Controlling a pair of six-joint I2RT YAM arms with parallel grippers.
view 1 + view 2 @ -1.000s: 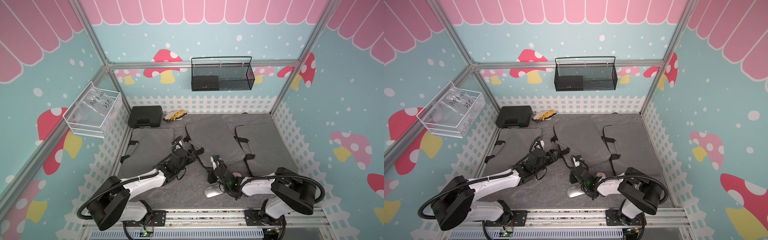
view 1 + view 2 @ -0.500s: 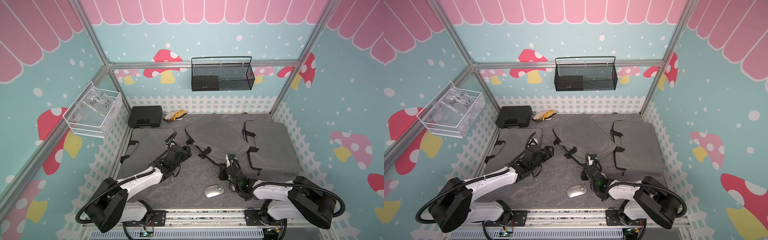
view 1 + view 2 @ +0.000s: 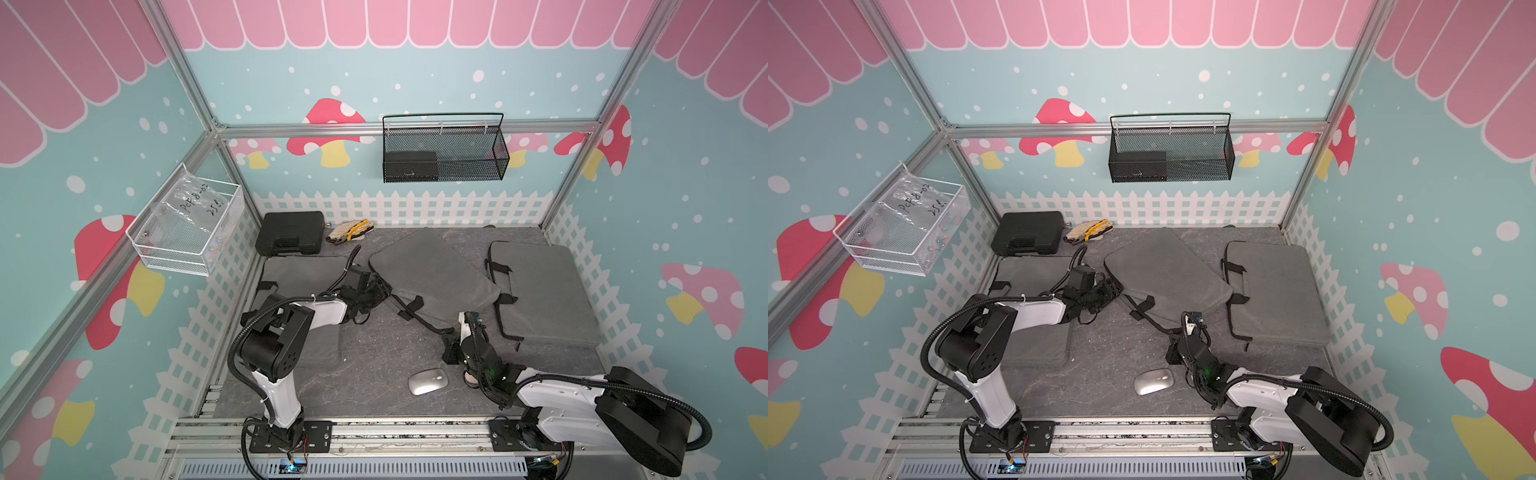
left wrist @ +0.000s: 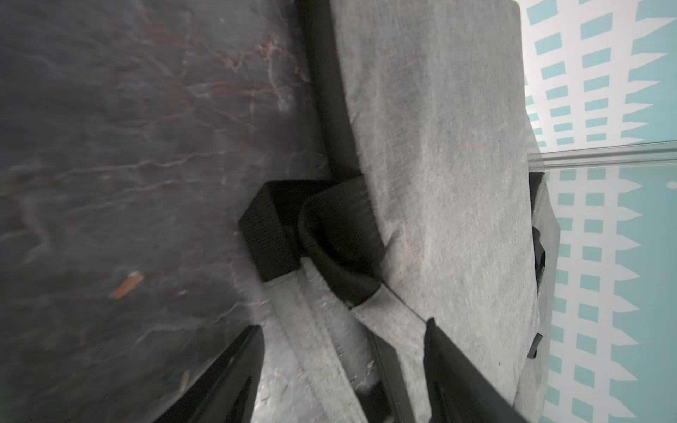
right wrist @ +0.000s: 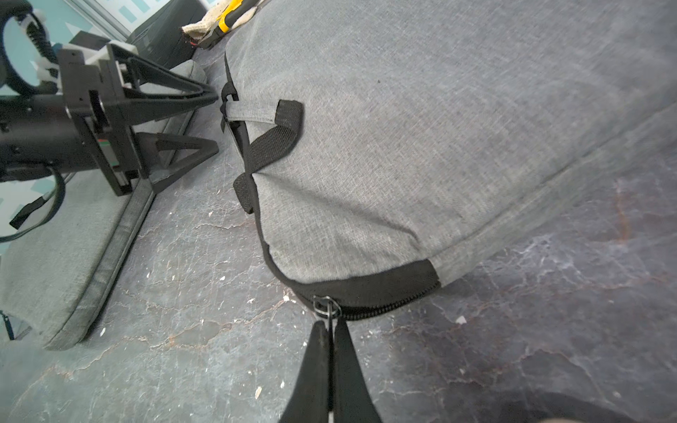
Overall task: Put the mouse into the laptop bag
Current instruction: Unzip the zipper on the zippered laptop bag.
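The table point(image 3: 374, 365) carries the middle laptop bag point(image 3: 432, 274), which lies skewed at centre with its zip corner pointing near. The left gripper point(image 5: 216, 122) stands with jaws spread wide at the bag's left edge, beside the handle point(image 5: 282, 124), and grips nothing. The mouse point(image 3: 428, 381) lies loose on the table at the near side, just left of the right gripper point(image 5: 331, 329) and outside the bag. The right gripper's jaws are pinched tight on the zipper pull point(image 5: 327, 307).

Procedure: draw the pull along the zip line, low and steady, not upward. Clamp the left jaws on the handle first, or the bag will likely slide.
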